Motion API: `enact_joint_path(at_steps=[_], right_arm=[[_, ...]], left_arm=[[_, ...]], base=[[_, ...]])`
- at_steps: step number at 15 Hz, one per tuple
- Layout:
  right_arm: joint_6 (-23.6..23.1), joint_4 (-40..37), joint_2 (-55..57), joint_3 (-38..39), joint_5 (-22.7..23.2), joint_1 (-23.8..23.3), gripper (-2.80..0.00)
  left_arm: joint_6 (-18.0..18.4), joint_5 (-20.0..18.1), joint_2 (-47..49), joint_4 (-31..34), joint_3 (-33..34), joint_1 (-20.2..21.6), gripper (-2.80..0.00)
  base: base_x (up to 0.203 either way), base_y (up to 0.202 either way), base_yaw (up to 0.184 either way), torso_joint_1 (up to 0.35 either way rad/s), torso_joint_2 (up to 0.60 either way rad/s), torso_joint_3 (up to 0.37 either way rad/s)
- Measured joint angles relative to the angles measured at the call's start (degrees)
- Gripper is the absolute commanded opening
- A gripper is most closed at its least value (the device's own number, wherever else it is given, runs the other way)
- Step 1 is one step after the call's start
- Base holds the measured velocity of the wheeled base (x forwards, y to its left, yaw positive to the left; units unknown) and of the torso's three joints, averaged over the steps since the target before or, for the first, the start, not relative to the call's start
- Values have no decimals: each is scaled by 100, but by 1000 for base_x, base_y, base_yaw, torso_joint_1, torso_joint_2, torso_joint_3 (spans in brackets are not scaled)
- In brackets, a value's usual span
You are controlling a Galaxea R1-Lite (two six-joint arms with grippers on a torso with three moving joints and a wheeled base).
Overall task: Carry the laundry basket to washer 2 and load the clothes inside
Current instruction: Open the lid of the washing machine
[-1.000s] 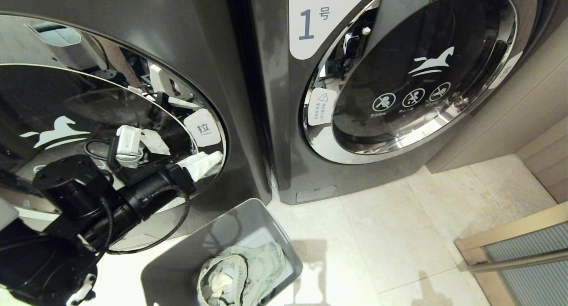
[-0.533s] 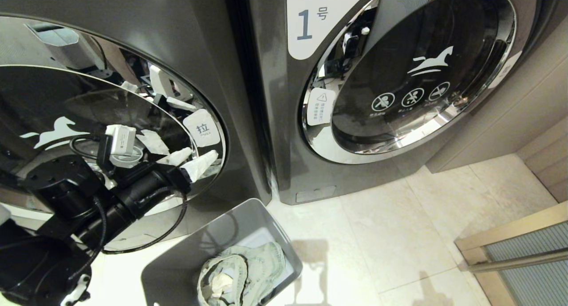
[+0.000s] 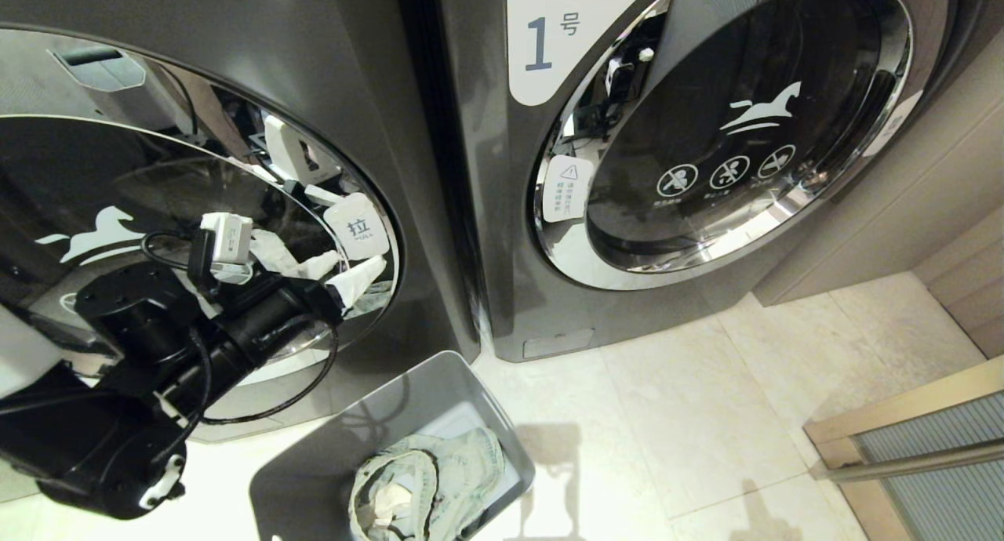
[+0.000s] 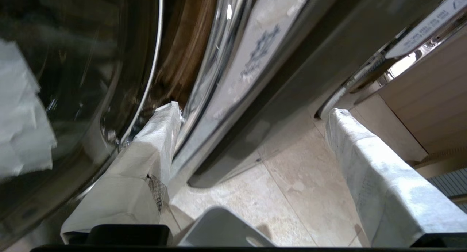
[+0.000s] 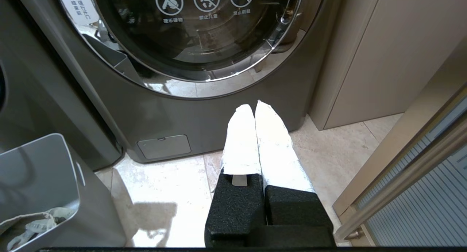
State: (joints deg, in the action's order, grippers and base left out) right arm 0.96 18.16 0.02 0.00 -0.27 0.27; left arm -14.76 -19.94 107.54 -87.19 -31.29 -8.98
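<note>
The left gripper (image 3: 341,273) is up against the door (image 3: 157,235) of the left washer (image 3: 329,70), its white-wrapped fingers (image 4: 153,142) spread wide and holding nothing. One fingertip sits at the chrome ring of the door, right at the door's edge; whether it actually touches the ring cannot be told. The other finger hangs free, out over the floor (image 3: 706,415), well apart from the first. Just above the fingertips, on the door rim, is a small white pull tag (image 3: 358,227).

The basket (image 3: 439,392) stands on the floor below and slightly right of this gripper, close to the foot of the left washer. The clothes (image 3: 427,486) lie bunched inside it, pale grey-green with a white patch showing.

No number label shows on the left washer. To the gripper's right, past the dark seam between the machines, stands the washer marked "1" (image 3: 502,235), its round door closed.

The right gripper (image 5: 255,111) is parked low, its two wrapped fingers pressed together and empty, pointing at the base of the washer marked "1". The basket is down to its left, and a beige cabinet (image 5: 383,54) stands to its right.
</note>
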Motion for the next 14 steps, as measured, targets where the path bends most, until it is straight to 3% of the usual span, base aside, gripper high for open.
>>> enact_joint_path(at_steps=[11, 12, 14], right_arm=[[0, 0, 0, 0, 0, 0, -280], [0, 0, 0, 0, 2, 0, -280], [0, -1, 0, 0, 2, -3, -280]], left_arm=[[-41, -268, 677, 6, -873, 12, 0], [-41, -257, 696, 8, -900, 12, -280], [-42, -246, 724, 6, -955, 15, -280]], base=[[0, 0, 0, 0, 0, 0], [0, 0, 0, 0, 0, 0], [0, 0, 0, 0, 0, 0]])
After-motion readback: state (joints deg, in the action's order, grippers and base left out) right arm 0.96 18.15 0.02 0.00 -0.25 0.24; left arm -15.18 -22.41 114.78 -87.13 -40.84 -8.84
